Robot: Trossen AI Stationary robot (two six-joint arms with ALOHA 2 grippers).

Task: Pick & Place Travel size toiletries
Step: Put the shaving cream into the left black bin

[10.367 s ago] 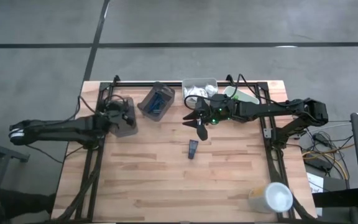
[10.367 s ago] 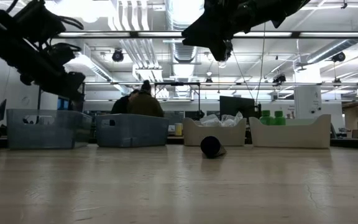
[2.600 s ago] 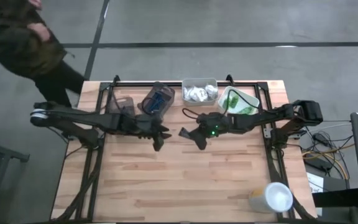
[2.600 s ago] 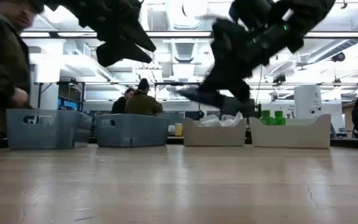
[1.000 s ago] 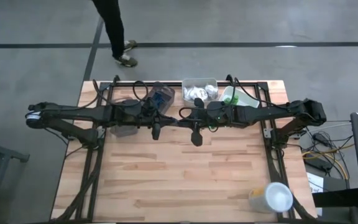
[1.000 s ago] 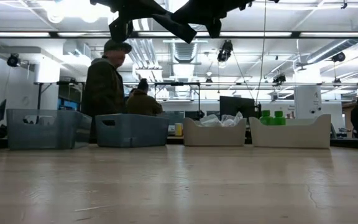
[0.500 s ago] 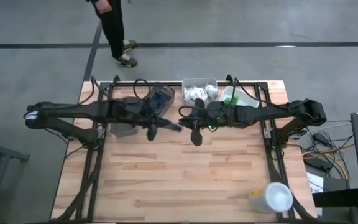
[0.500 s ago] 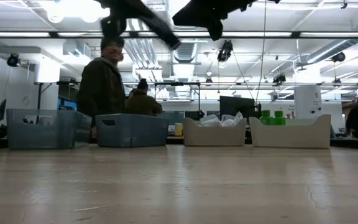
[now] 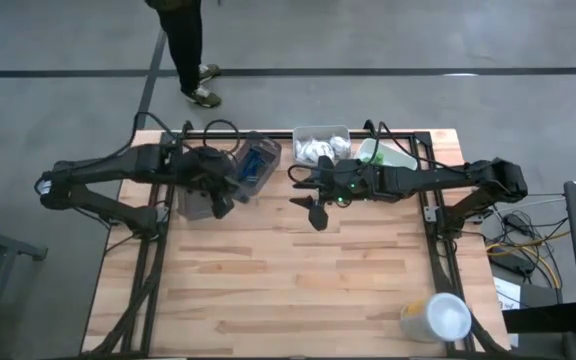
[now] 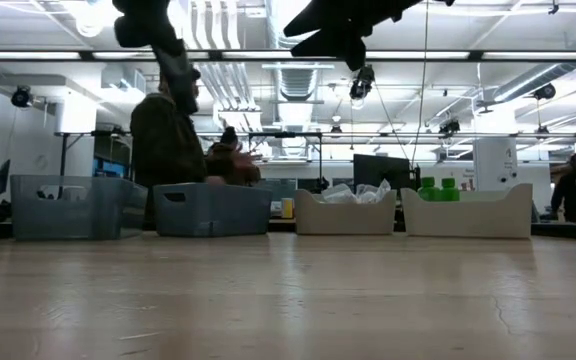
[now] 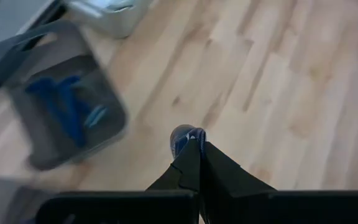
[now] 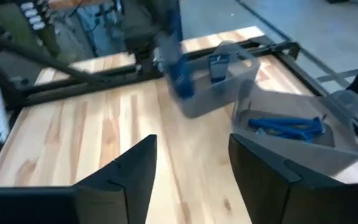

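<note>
left claw [image 11: 194, 146] hovers over the grey plastic bins [image 9: 251, 165] by the bench's [image 9: 298, 290] far edge, clenched on a dark blue flat tube [image 11: 184, 138], not yet dropped. right claw [image 9: 314, 205] hangs released mid-bench. white packets [image 9: 320, 149] and green bottles [image 10: 438, 188] sit in far trays.

table [image 9: 298, 280]: pale matt wood planks | grey trays [image 12: 303, 134]: translucent plastic | cup [image 9: 446, 316]: white, smooth
</note>
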